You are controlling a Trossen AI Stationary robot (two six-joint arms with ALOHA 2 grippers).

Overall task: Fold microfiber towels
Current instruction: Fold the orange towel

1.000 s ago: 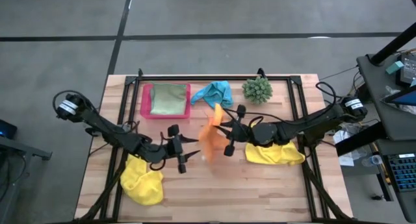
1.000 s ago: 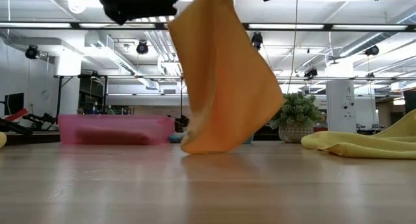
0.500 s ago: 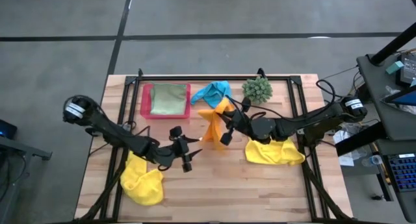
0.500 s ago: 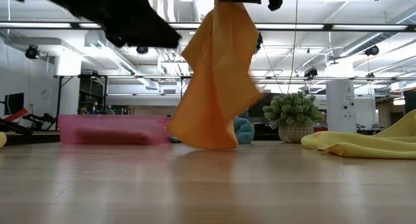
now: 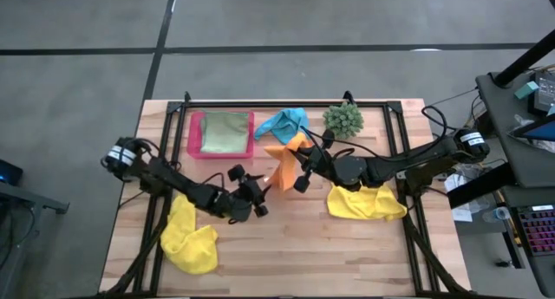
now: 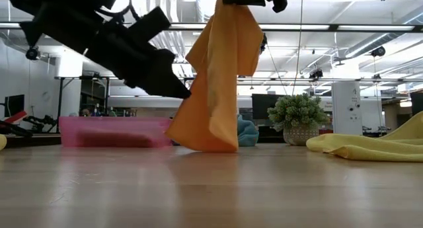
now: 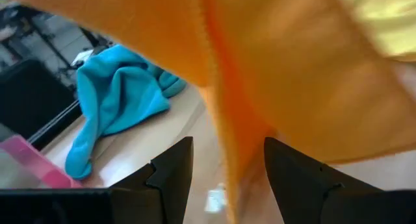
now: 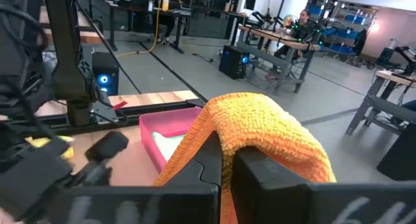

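An orange towel [image 5: 284,163] hangs at the table's middle from my right gripper [image 5: 300,159], which is shut on its top. My left gripper [image 5: 263,198] is open beside the towel's lower part. In the left wrist view one finger [image 7: 170,169] stands on either side of a hanging orange edge [image 7: 224,139], and I cannot tell whether they touch it. One yellow towel [image 5: 191,238] lies crumpled near left, another [image 5: 364,204] on the right. A turquoise towel [image 5: 284,123] lies at the back. A light green towel [image 5: 224,130] lies in the pink tray [image 5: 194,136]. My right gripper pinches a bunched upper part of the orange towel [image 8: 260,123] between its two fingers, and the cloth humps up over them. The fingers lie about level and come from the table's right. The towel hangs slack below them, its lower end [image 6: 205,145] down at the table top.
A spiky green plant ball [image 5: 343,119] stands at the back right. A dark metal frame [image 5: 286,102] runs along the table's far edge and sides. Bare wood lies along the table's near edge [image 5: 286,264].
My left gripper has come down and gone toward the far edge, up to the orange towel's lower part, still open. My right gripper has turned a little, and the hanging towel has swung toward the far edge and now hangs narrower, gathered.
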